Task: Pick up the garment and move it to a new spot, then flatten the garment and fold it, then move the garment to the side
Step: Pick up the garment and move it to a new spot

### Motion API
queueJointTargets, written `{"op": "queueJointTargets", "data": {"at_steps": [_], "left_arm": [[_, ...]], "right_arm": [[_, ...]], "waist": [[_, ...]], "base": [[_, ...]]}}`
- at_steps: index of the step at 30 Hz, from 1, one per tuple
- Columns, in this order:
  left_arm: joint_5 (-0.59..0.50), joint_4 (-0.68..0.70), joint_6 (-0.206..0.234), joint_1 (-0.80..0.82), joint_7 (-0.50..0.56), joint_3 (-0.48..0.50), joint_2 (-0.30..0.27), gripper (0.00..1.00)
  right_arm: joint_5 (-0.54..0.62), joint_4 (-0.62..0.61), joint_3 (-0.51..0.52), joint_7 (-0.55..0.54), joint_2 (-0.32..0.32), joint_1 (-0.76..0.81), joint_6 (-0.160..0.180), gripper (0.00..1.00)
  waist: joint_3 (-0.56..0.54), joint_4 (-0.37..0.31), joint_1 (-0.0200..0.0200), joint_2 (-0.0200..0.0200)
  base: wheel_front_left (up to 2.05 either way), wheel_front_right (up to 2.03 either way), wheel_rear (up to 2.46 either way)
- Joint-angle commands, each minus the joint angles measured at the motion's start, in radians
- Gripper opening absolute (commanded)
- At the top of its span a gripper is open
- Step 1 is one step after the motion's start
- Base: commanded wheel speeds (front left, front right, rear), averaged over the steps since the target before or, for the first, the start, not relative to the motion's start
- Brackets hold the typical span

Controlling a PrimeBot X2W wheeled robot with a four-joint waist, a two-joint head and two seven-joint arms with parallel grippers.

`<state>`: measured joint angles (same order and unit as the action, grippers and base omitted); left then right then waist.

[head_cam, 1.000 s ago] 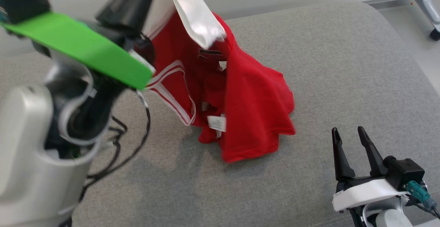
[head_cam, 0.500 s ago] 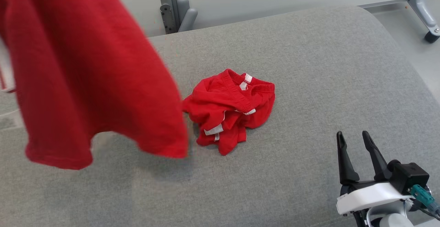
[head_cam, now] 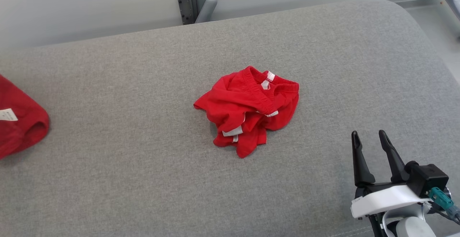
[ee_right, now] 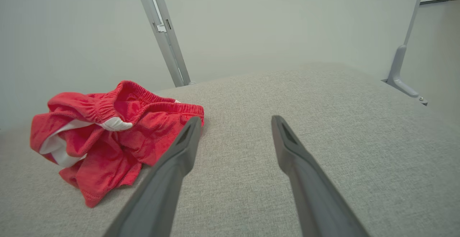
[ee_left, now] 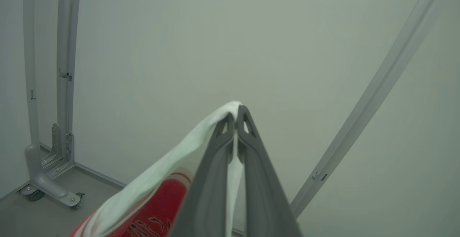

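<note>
Your red-and-white garment (ee_left: 158, 176): white edge pinched in your clenched left gripper (ee_left: 237, 109), red part on the grey cushion's (head_cam: 323, 50) left edge, relocation seemingly underway; right gripper (head_cam: 368, 133) spread, empty; flattening, folding, setting aside outstanding.
</note>
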<state>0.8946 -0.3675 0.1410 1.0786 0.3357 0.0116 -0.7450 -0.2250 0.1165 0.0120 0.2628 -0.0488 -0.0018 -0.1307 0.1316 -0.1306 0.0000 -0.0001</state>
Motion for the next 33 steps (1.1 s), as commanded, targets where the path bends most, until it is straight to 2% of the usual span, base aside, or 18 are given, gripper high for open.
{"op": "queueJointTargets", "data": {"at_steps": [1, 3, 8, 10, 15, 19, 20, 21, 22, 24, 27, 30, 33], "left_arm": [[0.013, -0.054, -0.021, -0.067, -0.018, 0.001, 0.007, 0.00], [0.014, -0.079, -0.026, -0.090, -0.032, 0.002, 0.015, 0.00], [0.019, -0.209, -0.037, -0.226, -0.112, 0.010, 0.079, 0.00], [0.027, -0.254, -0.033, -0.281, -0.158, 0.014, 0.122, 0.00], [0.075, -0.373, -0.068, -0.408, -0.298, 0.068, 0.206, 0.00], [0.078, -0.416, -0.089, -0.434, -0.365, 0.079, 0.222, 0.00], [0.074, -0.428, -0.088, -0.436, -0.373, 0.079, 0.221, 0.30], [0.072, -0.441, -0.089, -0.438, -0.373, 0.076, 0.224, 0.69], [0.079, -0.456, -0.088, -0.439, -0.364, 0.075, 0.231, 1.00], [0.064, -0.471, -0.094, -0.438, -0.359, 0.061, 0.229, 1.00], [0.034, -0.461, -0.100, -0.430, -0.417, 0.048, 0.220, 1.00], [-0.032, -0.413, -0.122, -0.458, -0.497, 0.001, 0.222, 1.00], [-0.109, -0.322, -0.125, -0.500, -0.552, -0.064, 0.241, 1.00]], "right_arm": [[0.012, -0.002, -0.004, 0.003, -0.003, -0.018, 0.000, 1.00], [0.013, -0.002, -0.005, 0.003, -0.003, -0.026, 0.000, 1.00], [0.017, 0.001, -0.017, 0.003, -0.003, -0.050, 0.000, 1.00], [0.019, 0.005, -0.025, 0.003, -0.003, -0.055, 0.000, 1.00], [0.018, 0.014, -0.047, 0.003, -0.003, -0.069, 0.000, 1.00], [0.031, 0.019, -0.037, 0.003, -0.003, -0.063, 0.000, 1.00], [0.034, 0.020, -0.035, 0.003, -0.003, -0.062, 0.000, 1.00], [0.037, 0.021, -0.033, 0.003, -0.003, -0.060, 0.000, 1.00], [0.037, 0.022, -0.029, 0.003, -0.003, -0.056, 0.000, 1.00], [0.043, 0.021, -0.023, 0.003, -0.003, -0.049, 0.000, 1.00], [0.044, 0.011, -0.018, 0.003, -0.003, -0.039, 0.000, 1.00], [0.046, -0.013, -0.019, 0.003, -0.003, -0.024, 0.000, 1.00], [0.059, -0.047, -0.006, 0.003, -0.003, -0.008, 0.000, 1.00]], "waist": [[0.019, 0.014, 0.0000, 0.0001], [0.025, 0.016, 0.0000, 0.0001], [0.053, 0.020, 0.0000, 0.0001], [0.062, 0.018, 0.0000, 0.0001], [0.083, -0.005, 0.0000, 0.0001], [0.086, -0.009, 0.0000, 0.0001], [0.085, -0.009, 0.0000, 0.0001], [0.082, -0.008, 0.0000, 0.0001], [0.076, -0.007, 0.0000, 0.0001], [0.064, -0.004, 0.0000, 0.0001], [0.043, 0.001, 0.0000, 0.0001], [0.018, 0.005, 0.0000, 0.0001], [-0.009, 0.021, 0.0000, 0.0001]], "base": [[0.00, 0.00, 0.00], [0.00, 0.00, 0.00], [0.00, 0.00, 0.00], [0.00, 0.00, 0.00], [0.00, 0.00, 0.00], [0.00, 0.00, 0.00], [0.00, 0.00, 0.00], [0.00, 0.00, 0.00], [0.00, 0.00, 0.00], [0.00, 0.00, 0.00], [0.00, 0.00, 0.00], [0.00, 0.00, 0.00], [0.00, 0.00, 0.00]]}}
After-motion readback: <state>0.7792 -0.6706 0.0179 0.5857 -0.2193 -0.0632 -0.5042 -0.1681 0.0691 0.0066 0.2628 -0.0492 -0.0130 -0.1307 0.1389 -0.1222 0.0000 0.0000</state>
